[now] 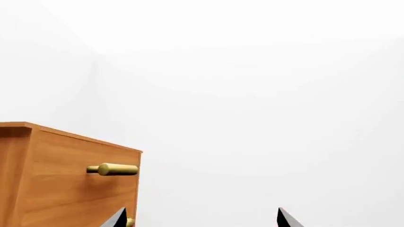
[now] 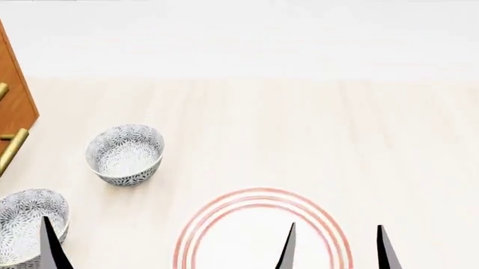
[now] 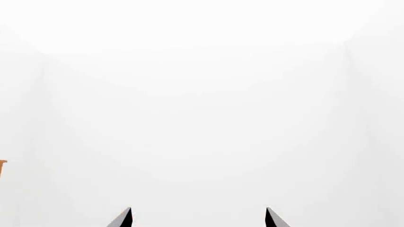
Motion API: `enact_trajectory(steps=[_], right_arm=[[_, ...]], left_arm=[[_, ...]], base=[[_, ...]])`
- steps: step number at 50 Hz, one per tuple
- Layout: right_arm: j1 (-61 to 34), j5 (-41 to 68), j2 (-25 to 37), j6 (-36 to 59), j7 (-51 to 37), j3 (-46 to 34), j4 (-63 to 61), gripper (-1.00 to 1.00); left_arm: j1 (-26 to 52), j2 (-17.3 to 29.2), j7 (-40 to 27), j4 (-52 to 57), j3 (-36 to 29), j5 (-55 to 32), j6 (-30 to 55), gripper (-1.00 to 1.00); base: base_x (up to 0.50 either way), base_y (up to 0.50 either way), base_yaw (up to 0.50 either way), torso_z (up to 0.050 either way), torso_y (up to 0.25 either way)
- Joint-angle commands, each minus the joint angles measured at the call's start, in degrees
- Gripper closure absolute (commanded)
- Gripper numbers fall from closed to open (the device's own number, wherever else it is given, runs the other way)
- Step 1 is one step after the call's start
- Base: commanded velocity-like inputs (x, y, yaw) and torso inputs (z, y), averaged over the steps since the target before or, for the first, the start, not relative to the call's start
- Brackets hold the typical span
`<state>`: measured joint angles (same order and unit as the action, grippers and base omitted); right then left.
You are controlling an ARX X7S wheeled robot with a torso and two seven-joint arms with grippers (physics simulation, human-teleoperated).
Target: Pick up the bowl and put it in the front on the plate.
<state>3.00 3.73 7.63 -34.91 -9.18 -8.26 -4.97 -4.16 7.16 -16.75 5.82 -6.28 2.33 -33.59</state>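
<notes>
Both tools' tips stand apart, empty. The bowl (image 2: 125,154) sits ahead of the left tool (image 2: 51,246), beyond a nearer twin bowl (image 2: 28,224); grabbing the wrong one, or clipping it, threatens. The plate (image 2: 262,232) lies beneath the right tool (image 2: 337,246).

- Only the dark fingertips of both arms show; wrists and arms lie out of view.
- The right gripper (image 2: 336,246) hangs over the plate (image 2: 224,216): one pointed tip above its white centre, the other just past its red-ringed rim, jaws spread wide with nothing between them.
- In the right wrist view the right gripper (image 3: 197,218) shows both tips well apart.
- The left gripper (image 1: 200,218) likewise stands spread, holding nothing.
- In the head view, one left fingertip (image 2: 53,246) rises well left of the plate.
</notes>
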Motion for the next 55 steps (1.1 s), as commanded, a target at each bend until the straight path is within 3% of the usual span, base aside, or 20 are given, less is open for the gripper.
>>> enact_trajectory(steps=[1, 19, 26, 55], right_arm=[[0.05, -0.72, 0.16, -0.78, 0.03, -0.14, -0.02, -1.00], [0.04, -0.75, 1.06, -2.07, -0.63, -1.19, -0.28, -1.00], [0.11, -1.40, 1.44, -3.39, -0.76, -1.62, -0.63, -1.00], [-0.37, -0.17, 2.38, -2.40, -2.06, -2.61, 0.19, -1.00]], left_arm=[[0.02, 0.13, -0.41, -0.26, -0.14, 0.74, -0.60, -1.00], [0.06, 0.98, -1.71, -0.03, -0.89, 0.99, -0.88, -1.00], [0.11, 1.30, -2.08, -0.01, -1.21, 0.91, -0.76, -1.00], [0.39, 2.44, -3.01, -0.18, -2.64, -0.36, 0.05, -1.00]], base=[[0.50, 0.00, 0.00, 0.000, 0.000], [0.50, 0.00, 0.00, 0.000, 0.001], [0.02, 0.01, 0.00, 0.000, 0.000], [0.00, 0.45, 0.00, 0.000, 0.000]])
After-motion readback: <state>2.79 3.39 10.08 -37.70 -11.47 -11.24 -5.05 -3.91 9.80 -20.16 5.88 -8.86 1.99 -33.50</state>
